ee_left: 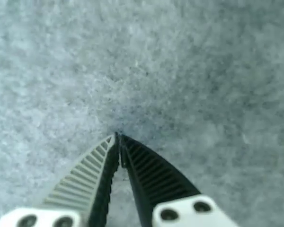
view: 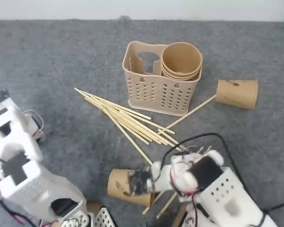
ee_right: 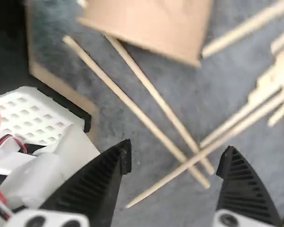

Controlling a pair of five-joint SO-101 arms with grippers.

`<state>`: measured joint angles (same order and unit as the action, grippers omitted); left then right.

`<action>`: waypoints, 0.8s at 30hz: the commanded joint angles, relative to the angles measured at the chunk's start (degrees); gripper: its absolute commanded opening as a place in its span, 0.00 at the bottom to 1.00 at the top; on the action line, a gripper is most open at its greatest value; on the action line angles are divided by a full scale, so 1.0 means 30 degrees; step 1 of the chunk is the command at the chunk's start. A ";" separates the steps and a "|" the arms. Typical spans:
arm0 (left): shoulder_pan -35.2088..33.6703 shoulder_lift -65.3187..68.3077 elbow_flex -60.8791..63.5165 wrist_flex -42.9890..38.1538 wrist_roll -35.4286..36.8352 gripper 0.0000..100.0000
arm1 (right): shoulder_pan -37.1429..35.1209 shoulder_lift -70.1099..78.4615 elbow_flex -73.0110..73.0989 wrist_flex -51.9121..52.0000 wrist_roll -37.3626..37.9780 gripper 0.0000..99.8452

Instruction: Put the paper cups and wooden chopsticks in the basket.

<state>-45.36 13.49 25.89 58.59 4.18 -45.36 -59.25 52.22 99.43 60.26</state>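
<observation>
wooden chopsticks (ee_right: 191, 160) lie under the spread right gripper (ee_right: 177, 146)

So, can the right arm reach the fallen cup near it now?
Probably yes. The right gripper is open close to the cup; only loose chopsticks lie between them, and nothing covers the cup.
</observation>
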 commanded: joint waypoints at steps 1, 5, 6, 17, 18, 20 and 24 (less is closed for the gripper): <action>-0.0234 -0.0234 -0.0513 -0.0059 0.0029 0.01 | -0.2242 0.0249 -0.0381 -0.1451 -0.0674 0.30; -0.0234 -0.0967 0.0190 -0.0586 0.0029 0.01 | -0.3941 0.0249 -0.0322 -0.3385 -0.2755 0.30; -0.0205 -0.1026 0.0249 -0.0615 0.0029 0.01 | -0.4117 0.0278 -0.0322 -0.3853 -0.3253 0.30; -0.0117 -0.1114 0.0308 -0.0762 -0.0029 0.01 | -0.4791 0.0278 0.3487 -0.9187 -0.4806 0.30; -0.0117 -0.1114 0.0308 -0.0762 -0.0029 0.01 | -0.4762 0.0278 0.3487 -0.9421 -0.4835 0.29; -0.0117 -0.1114 0.0308 -0.0762 -0.0029 0.01 | -0.4762 0.0278 0.3487 -0.9744 -0.4835 0.23; -0.0117 -0.1114 0.0308 -0.0762 -0.0029 0.01 | -0.4674 0.0220 0.3487 -1.0505 -0.5480 0.04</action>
<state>-45.63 12.88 26.68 57.80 4.26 -59.16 -59.16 62.95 70.24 46.46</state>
